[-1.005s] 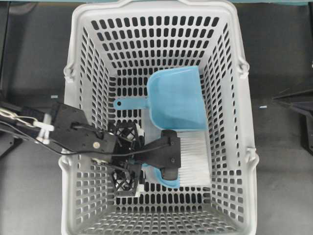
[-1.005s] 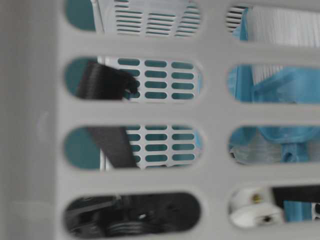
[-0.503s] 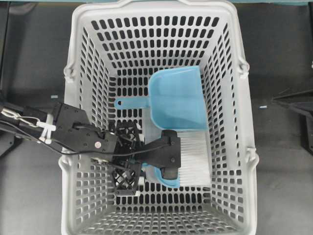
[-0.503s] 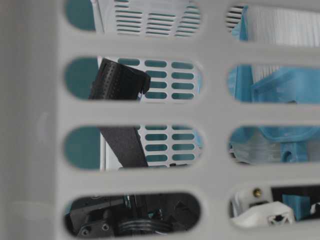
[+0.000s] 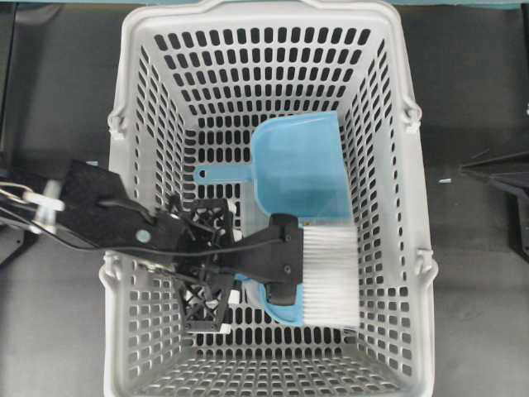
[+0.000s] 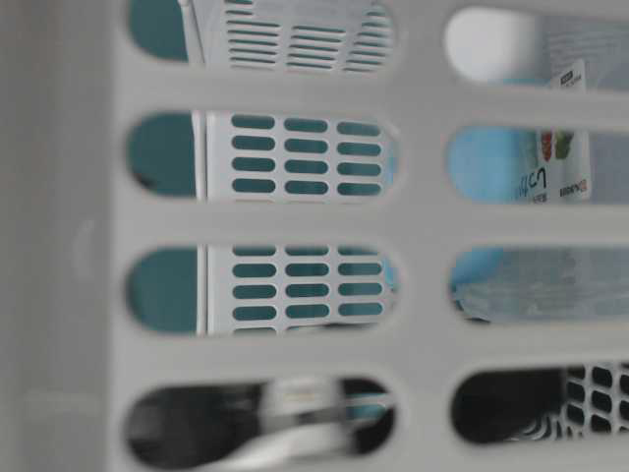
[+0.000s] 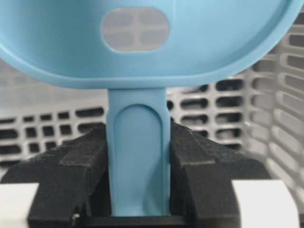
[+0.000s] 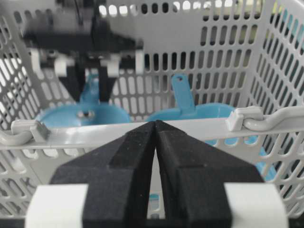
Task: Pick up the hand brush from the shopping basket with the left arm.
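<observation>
Your left arm's black lattice tool (image 7: 137, 190) is clamped on the thin handle of the small light-blue bristled hand brush (image 5: 318, 277), low centre in the large light-grey slotted shopping basket (image 5: 132, 124). Lift looks underway; next, raise straight up past the light-blue dustpan (image 5: 302, 165).

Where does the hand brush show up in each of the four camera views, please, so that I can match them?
Overhead: hand brush lower middle of the shopping basket, held by the left pincer.
Table-level: cannot tell; only blurred blue behind the basket wall.
Left wrist: handle centre, clamped between the fingers; head across the top.
Right wrist: left of centre, under the left pincer.
Shared landmark: the slotted basket wall.
</observation>
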Tool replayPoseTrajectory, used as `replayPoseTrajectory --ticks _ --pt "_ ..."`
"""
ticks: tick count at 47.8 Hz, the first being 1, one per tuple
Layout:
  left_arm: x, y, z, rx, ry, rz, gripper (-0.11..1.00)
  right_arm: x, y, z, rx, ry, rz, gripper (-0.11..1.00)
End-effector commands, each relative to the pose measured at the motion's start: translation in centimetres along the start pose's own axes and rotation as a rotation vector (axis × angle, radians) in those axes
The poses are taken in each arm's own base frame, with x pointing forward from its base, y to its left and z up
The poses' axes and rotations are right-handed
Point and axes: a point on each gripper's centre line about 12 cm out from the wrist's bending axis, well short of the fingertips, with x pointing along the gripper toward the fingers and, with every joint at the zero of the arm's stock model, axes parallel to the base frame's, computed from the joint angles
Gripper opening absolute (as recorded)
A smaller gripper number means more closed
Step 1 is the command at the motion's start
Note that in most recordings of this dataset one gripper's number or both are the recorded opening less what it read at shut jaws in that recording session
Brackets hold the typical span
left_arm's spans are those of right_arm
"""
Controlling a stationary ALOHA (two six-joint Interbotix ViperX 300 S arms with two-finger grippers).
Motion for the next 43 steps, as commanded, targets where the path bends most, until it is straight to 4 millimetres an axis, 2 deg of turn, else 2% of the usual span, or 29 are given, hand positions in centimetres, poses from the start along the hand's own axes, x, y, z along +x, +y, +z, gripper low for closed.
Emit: replayPoseTrajectory --ticks 1,15,21,43 --pt "-4.5 -0.2 1.2 -0.006 -0.050 -0.008 0.25 0.1 0.0 0.3 0.004 -0.011 0.002 -0.01" --pt "-14.7 0.0 3.5 -0.026 -0.062 -0.001 0.25 0.1 0.0 0.5 0.004 -0.021 0.002 -0.01" --pt "-16.8 0.0 4.0 -0.030 -0.062 0.000 0.25 0.1 0.0 0.4 0.004 -0.020 0.002 -0.01" --pt "-15.5 0.1 3.9 -0.036 -0.022 0.009 0.25 0.1 0.0 0.5 0.005 -0.031 0.001 -0.01"
